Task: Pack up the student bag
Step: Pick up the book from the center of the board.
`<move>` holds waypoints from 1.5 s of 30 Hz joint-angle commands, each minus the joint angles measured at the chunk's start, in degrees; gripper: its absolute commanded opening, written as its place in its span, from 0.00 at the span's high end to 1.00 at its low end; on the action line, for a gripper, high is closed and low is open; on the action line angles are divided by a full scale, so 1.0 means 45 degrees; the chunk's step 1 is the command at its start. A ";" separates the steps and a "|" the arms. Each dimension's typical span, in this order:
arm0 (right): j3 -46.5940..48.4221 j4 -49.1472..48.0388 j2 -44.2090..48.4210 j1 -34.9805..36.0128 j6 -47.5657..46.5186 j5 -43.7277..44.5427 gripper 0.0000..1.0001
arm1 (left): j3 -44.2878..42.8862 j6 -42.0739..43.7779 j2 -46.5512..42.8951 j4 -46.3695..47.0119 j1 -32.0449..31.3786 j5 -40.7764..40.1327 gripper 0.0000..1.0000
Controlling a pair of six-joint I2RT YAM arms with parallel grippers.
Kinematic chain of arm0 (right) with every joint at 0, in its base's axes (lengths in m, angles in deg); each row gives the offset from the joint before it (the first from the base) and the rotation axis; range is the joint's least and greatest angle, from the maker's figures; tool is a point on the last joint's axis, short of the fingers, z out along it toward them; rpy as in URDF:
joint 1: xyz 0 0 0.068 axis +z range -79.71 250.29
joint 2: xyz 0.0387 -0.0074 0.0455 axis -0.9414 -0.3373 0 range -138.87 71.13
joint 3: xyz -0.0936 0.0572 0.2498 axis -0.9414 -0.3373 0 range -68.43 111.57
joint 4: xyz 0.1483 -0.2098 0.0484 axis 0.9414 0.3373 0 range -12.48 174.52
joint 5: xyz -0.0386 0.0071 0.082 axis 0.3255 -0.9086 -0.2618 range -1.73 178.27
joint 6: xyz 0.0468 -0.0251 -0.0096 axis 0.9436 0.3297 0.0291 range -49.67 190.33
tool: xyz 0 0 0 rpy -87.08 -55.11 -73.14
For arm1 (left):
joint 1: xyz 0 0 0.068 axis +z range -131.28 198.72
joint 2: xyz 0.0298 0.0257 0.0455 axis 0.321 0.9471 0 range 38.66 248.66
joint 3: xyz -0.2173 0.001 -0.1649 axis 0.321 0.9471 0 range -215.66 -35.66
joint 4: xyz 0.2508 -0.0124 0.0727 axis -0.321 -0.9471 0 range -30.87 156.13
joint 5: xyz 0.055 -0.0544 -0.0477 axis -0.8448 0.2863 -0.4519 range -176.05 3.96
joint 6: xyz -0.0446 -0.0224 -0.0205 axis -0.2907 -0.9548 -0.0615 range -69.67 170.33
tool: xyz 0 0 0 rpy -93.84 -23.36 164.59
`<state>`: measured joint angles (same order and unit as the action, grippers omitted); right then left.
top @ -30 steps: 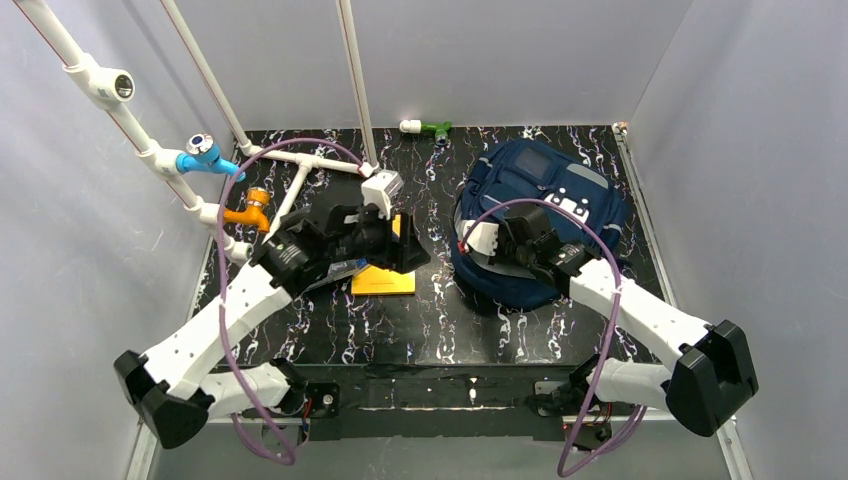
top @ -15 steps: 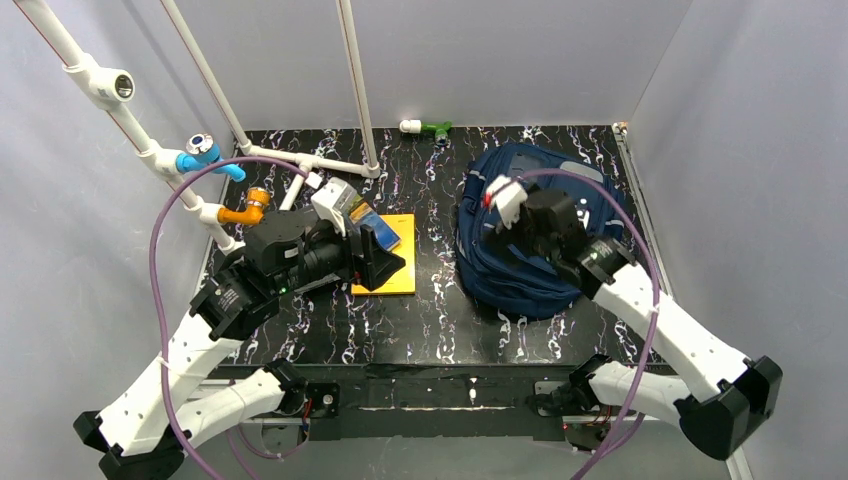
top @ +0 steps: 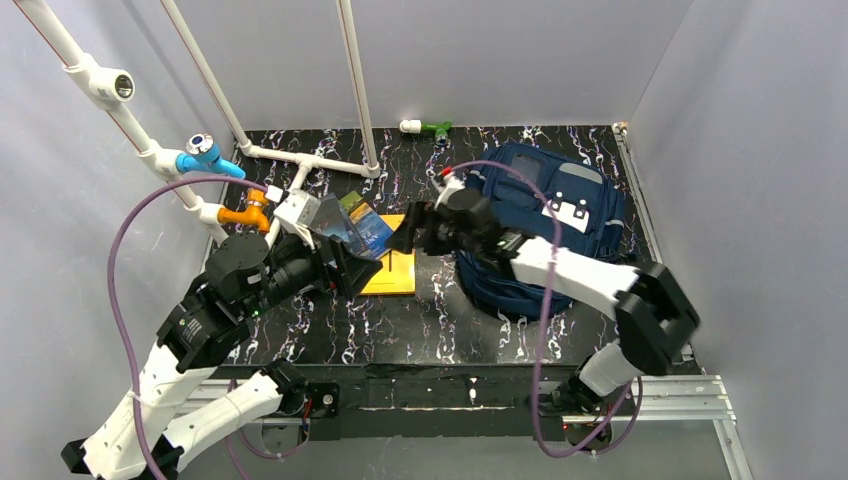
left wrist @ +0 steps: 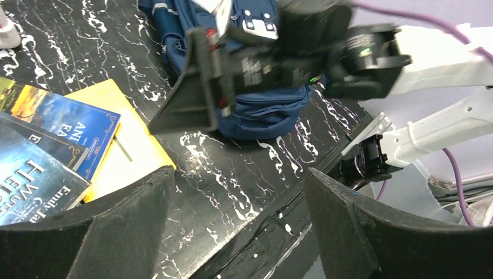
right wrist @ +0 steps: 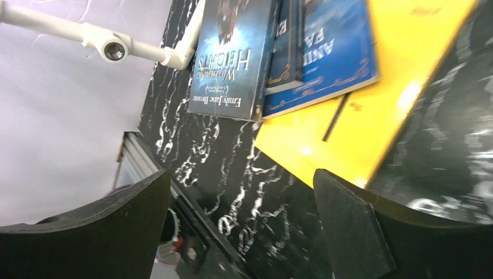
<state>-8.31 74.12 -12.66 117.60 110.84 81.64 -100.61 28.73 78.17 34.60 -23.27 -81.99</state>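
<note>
Student bag (top: 590, 225) on surface (top: 400, 320), partly hidden by right arm (top: 570, 275) | left tool (left wrist: 235, 174) wide, empty | right tool (right wrist: 241, 174) wide, empty, near books (right wrist: 232, 52)

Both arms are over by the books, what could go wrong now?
The left gripper and right gripper, both open, face each other close by the book stack and could collide. The books lie fanned on the yellow book, so a grab might scatter them.
</note>
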 commanded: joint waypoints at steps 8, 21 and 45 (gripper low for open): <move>0.1424 -0.4970 -0.5048 0.1989 0.5247 0.1707 0.15 | 0.0012 -0.0305 -0.1132 -0.1177 0.0004 -0.0701 0.19; 0.2257 -0.5663 -0.7440 0.1977 0.5722 0.1987 0.33 | 0.0252 -0.0414 -0.1544 -0.1372 -0.0001 -0.0201 0.19; 0.2606 -0.7736 -0.8917 0.2299 0.7896 0.0305 0.63 | 0.0329 -0.0207 -0.1641 -0.1721 0.0012 -0.0376 0.18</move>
<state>3.38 44.35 -53.05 127.59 143.82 83.80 -99.19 27.22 70.43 27.80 -23.27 -83.50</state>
